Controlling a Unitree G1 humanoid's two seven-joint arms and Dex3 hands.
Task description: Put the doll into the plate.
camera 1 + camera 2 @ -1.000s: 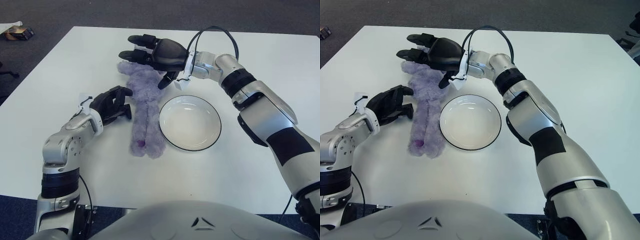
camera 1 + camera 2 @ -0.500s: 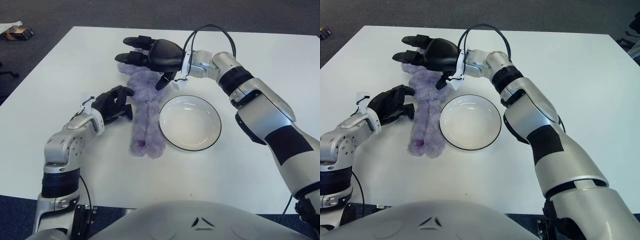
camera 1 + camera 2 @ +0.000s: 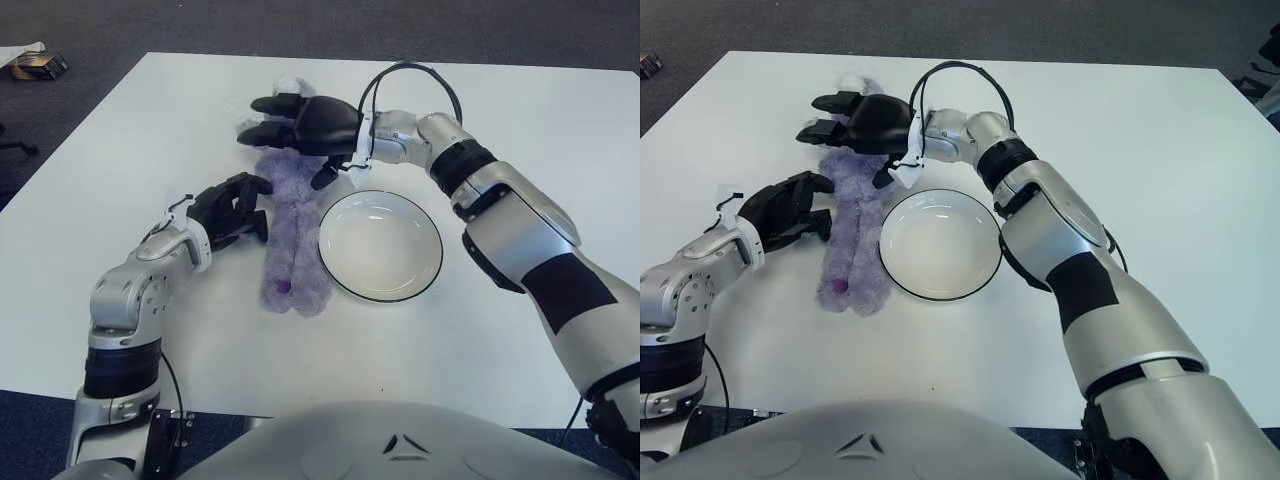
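While the fluffy lilac plush doll [image 3: 290,225] lies lengthwise on the smooth white bench [image 3: 500,330], just left of the round, black-rimmed white ceramic plate [image 3: 380,245], the right hand [image 3: 300,125] hovers above its head, fingers spread, gripping nothing. Left hand [image 3: 228,210], fingers curled and empty, shows beside the doll's left flank. Broad bare bench surrounds both.

The doll [image 3: 291,225] is a fuzzy lilac plush, lying stretched out lengthways just left of the plate [image 3: 380,246], its head at the far end and its feet nearest the robot. The plate is round, white with a thin dark rim, upright and holding nothing, its left edge almost touching the doll.
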